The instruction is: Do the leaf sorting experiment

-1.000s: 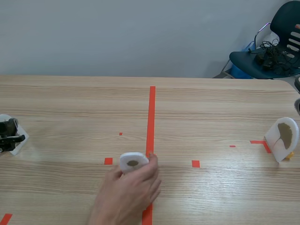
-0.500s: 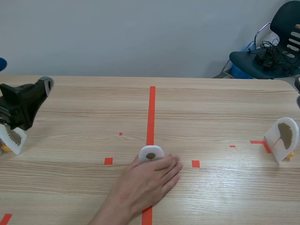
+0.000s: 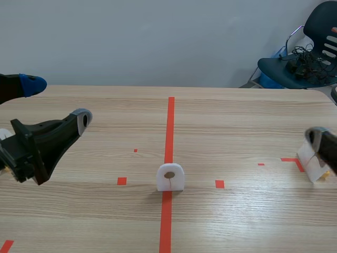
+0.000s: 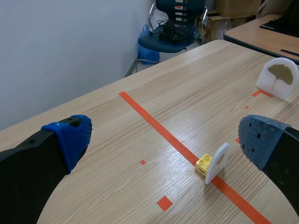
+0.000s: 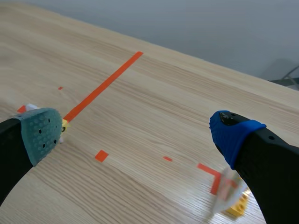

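Wooden counter (image 3: 237, 121) seen from between the two arms, divided by a long orange-red tape line (image 3: 169, 132) running away from the robot. The task's central leaf card (image 3: 170, 177), a white arched plaque bearing a small brown leaf on the face turned toward the robot, stands upright on this line, between two small red squares (image 3: 121, 181) (image 3: 219, 184) and apart from both arms. In the left wrist view the same card (image 4: 217, 162) appears nearly edge-on, with a yellow block (image 4: 203, 164) touching its base; it lies ahead of the left jaws, closer to the grey-blue pad (image 4: 261, 137) than to the bright blue pad (image 4: 70, 135). The left arm (image 3: 31, 150) enters high from its side; its jaws are spread wide and grip nothing, one tip blue (image 3: 31, 84), the other grey (image 3: 81, 118). A second leaf card (image 3: 311, 164) stands near the counter's right edge beside a red corner mark (image 3: 290, 159), partly hidden by the right arm (image 3: 326, 146); the left wrist view shows it (image 4: 276, 77) upright, with a fan-shaped leaf. In the right wrist view this card (image 5: 228, 193) is only a blur under the blue pad (image 5: 233, 135). The right jaws are likewise spread wide with nothing between them, the teal dotted pad (image 5: 39, 133) well apart from the blue one. Beyond the counter's far right corner stands a dark chair (image 3: 310, 47) carrying a tangle of black cables (image 3: 301, 57).
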Available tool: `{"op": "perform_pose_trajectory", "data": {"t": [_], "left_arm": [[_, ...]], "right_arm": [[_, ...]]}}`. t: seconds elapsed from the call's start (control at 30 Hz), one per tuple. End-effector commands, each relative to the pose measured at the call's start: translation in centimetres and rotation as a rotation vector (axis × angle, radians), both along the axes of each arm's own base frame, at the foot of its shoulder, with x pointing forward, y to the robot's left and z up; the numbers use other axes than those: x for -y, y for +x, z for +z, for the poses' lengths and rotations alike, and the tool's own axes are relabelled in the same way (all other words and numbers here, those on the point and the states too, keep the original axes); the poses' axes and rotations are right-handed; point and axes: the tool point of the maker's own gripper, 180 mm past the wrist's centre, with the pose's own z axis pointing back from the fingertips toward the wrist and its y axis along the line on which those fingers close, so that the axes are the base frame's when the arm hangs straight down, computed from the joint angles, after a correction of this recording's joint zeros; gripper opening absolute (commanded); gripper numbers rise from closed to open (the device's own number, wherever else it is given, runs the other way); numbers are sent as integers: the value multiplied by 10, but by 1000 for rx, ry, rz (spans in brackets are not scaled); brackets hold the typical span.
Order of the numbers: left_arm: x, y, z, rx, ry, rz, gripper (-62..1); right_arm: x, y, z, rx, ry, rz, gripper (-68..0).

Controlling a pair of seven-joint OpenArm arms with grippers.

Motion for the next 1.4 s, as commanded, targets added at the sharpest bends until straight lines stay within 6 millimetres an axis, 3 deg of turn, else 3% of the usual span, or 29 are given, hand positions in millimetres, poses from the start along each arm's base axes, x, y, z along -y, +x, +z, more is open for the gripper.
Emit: {"op": "perform_pose_trajectory", "data": {"t": [0.0, 0.6, 0.83, 0.93, 1.23, 1.37], "left_arm": [[-1, 2, 4, 12, -21, 8, 14], [-1, 2, 4, 13, -22, 8, 14], [-2, 2, 4, 13, -22, 8, 14], [-2, 2, 4, 13, -22, 8, 14], [-2, 2, 4, 13, -22, 8, 14], [-2, 3, 4, 14, -23, 8, 14]], "right_arm": [[-15, 8, 4, 38, 7, 29, 4], [-170, 31, -121, -5, 25, 252, 4], [-208, 32, -141, -37, 35, 262, -10], [-212, 27, -145, -50, 27, 276, -181], [-193, 26, -152, -45, -21, 242, -530], [-191, 28, -143, 4, 0, 236, -600]]}}
